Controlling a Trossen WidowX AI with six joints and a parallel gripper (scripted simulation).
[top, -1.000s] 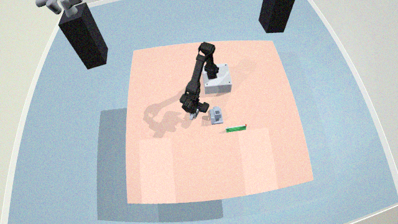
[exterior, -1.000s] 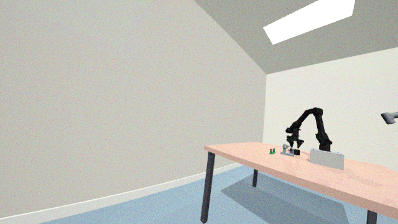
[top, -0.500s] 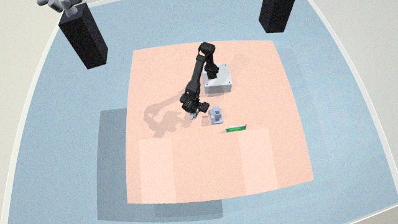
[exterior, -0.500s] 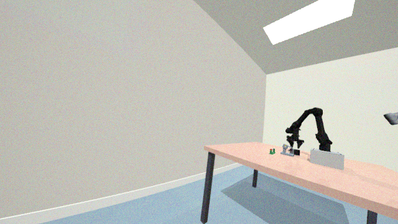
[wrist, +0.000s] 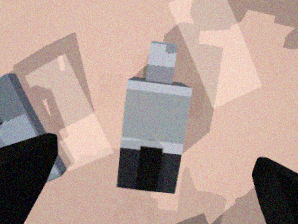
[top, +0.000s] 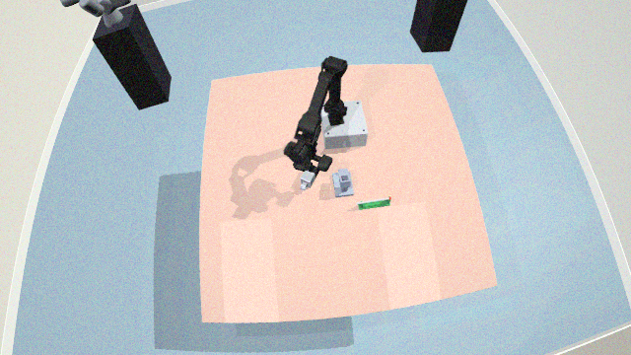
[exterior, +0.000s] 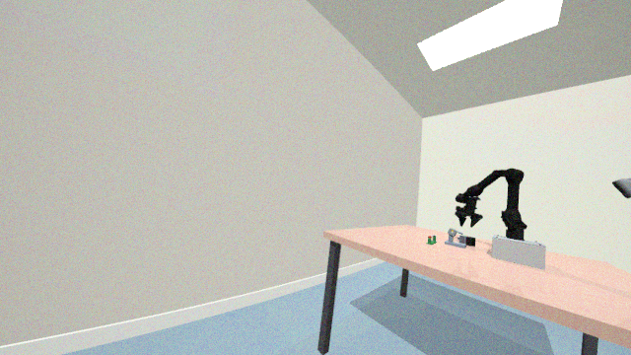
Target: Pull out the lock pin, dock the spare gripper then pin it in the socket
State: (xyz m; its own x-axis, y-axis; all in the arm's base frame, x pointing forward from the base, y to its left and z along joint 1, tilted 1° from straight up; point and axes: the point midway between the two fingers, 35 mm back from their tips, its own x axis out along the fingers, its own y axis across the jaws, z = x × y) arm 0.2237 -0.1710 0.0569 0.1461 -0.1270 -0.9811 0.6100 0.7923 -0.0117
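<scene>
My gripper [exterior: 468, 225] [wrist: 157, 156] is open and empty. It hangs above the spare gripper, one black finger on each side of it in the wrist view, touching nothing that I can see. The spare gripper [top: 307, 180] [exterior: 470, 242] [wrist: 156, 115] has a grey body, a narrow grey spigot and a dark end; it lies on the table, spigot pointing away from the arm's base. The blue-grey mount [top: 343, 183] [exterior: 452, 238] [wrist: 17, 117] stands beside it. A small red part [top: 389, 198], possibly the pin's head, shows at the green holder's end. The socket bore cannot be made out.
The green holder [top: 375, 204] [exterior: 432, 242] stands beyond the mount from the arm's base. The light grey base box [top: 345, 142] [exterior: 519, 252] is behind the mount, under the arm's base. The mount's edge is close to the left finger in the wrist view.
</scene>
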